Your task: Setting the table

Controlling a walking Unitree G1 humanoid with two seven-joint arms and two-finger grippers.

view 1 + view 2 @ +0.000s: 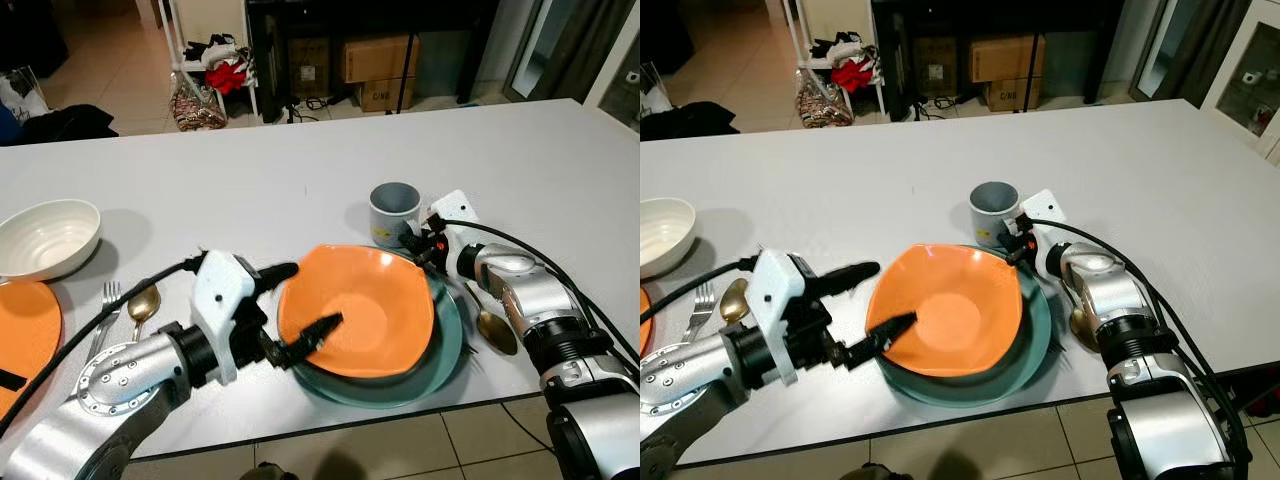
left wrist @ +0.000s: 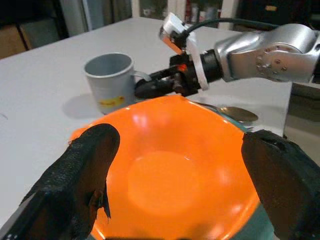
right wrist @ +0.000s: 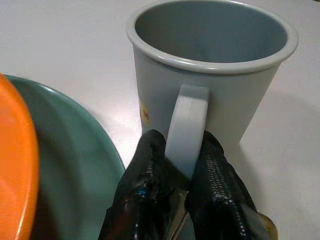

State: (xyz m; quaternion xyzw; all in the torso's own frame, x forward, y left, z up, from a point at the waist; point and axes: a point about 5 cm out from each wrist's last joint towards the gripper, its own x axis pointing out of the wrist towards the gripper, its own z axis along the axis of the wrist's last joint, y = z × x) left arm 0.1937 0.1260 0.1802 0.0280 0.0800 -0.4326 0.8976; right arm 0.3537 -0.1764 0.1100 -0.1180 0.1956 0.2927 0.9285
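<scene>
An orange bowl sits in a teal plate at the table's near edge. My left gripper is open, with its two black fingers spread around the bowl's left rim; in the left wrist view the bowl lies between the fingers. Just behind the plate stands a grey mug. My right gripper is shut on its handle, and the right wrist view shows both fingertips pinching the handle of the mug.
A spoon lies right of the teal plate, under my right arm. At the left are a white bowl, an orange plate, a fork and a gold spoon. Boxes and clutter stand beyond the table's far edge.
</scene>
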